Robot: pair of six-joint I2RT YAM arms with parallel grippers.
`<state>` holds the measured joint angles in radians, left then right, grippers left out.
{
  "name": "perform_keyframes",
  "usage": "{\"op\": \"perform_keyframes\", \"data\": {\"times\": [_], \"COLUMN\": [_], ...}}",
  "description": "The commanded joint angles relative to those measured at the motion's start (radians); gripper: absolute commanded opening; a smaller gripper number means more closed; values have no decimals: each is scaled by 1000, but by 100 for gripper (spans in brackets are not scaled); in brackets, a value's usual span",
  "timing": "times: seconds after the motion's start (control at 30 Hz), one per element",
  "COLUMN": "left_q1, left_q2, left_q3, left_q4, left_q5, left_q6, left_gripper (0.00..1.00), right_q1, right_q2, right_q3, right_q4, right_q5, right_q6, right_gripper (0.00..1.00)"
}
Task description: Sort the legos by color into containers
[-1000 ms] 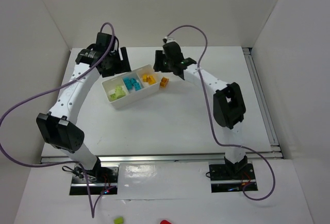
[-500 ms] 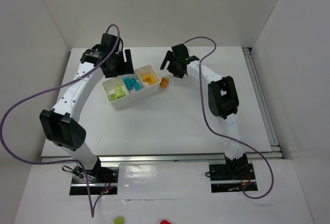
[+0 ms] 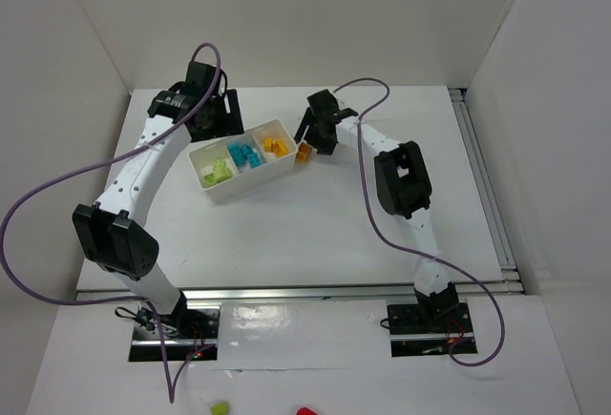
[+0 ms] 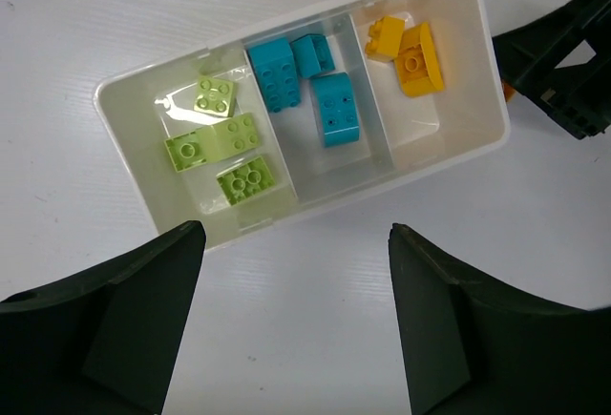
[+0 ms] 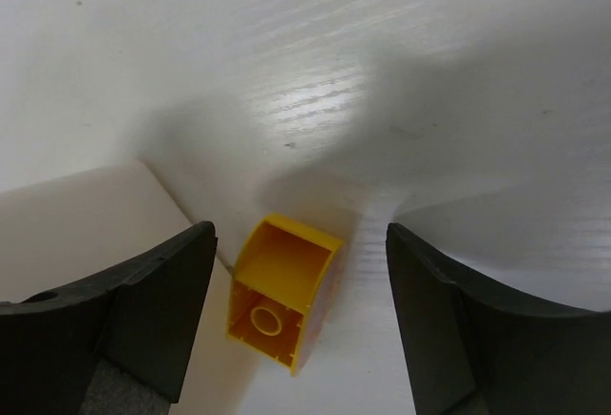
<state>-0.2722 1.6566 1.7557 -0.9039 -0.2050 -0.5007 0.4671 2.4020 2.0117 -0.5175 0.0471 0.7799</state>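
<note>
The white three-compartment tray (image 3: 218, 188) sits at the back of the table; it also shows in the left wrist view (image 4: 124, 114). It holds lime green bricks (image 4: 220, 143), cyan bricks (image 4: 310, 81) and orange bricks (image 4: 409, 50), each colour in its own compartment. One orange brick (image 5: 282, 291) lies on the table just outside the tray's right end (image 3: 305, 153), hollow side up. My right gripper (image 5: 301, 324) is open, its fingers either side of that brick without touching it. My left gripper (image 4: 296, 329) is open and empty above the table beside the tray.
White walls close in the table at the back and sides. A metal rail (image 3: 487, 186) runs along the right edge. Purple cables (image 3: 57, 191) loop off both arms.
My right gripper has swung left and come down over the orange brick beside the tray. My left arm has shifted only slightly.
</note>
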Motion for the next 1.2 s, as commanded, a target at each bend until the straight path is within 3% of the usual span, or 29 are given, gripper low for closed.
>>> {"op": "perform_keyframes", "data": {"times": [0.0, 0.03, 0.2, 0.23, 0.6, 0.8, 1.0, 1.03, 1.1, 1.17], "left_q1": [-4, 5, 5, 14, 44, 44, 44, 44, 53, 53], "left_q2": [-60, -60, -50, -50, -50, -50, -69, -69, -78, -78], "left_q3": [11, 11, 30, 30, 30, 30, 30, 19, 8, 8], "left_q4": [40, 40, 49, 49, 49, 49, 49, 49, 49, 49], "left_q5": [-51, -51, -62, -71, -71, -71, -71, -71, -71, -71], "left_q6": [-2, -2, -2, -2, -2, -2, -2, -2, -2, 7], "left_gripper": [87, 87, 87, 87, 87, 87, 87, 87, 87, 87], "right_q1": [10, 10, 10, 10, -6, 80, 117, 126, 127, 127], "right_q2": [-58, -72, -124, -136, -342, -273, -87, -54, -41, -41], "right_q3": [-53, -62, -94, -106, -168, -13, 295, 320, 346, 346], "right_q4": [-35, -35, -35, -35, 13, 36, -16, -16, 3, 13], "right_q5": [66, 66, 66, 66, 120, 70, -4, -4, -15, -24], "right_q6": [15, 15, 15, 15, -134, -191, -200, -209, -209, -209], "right_gripper": [78, 76, 36, 34, 31, 31, 31, 33, 62, 80]}}
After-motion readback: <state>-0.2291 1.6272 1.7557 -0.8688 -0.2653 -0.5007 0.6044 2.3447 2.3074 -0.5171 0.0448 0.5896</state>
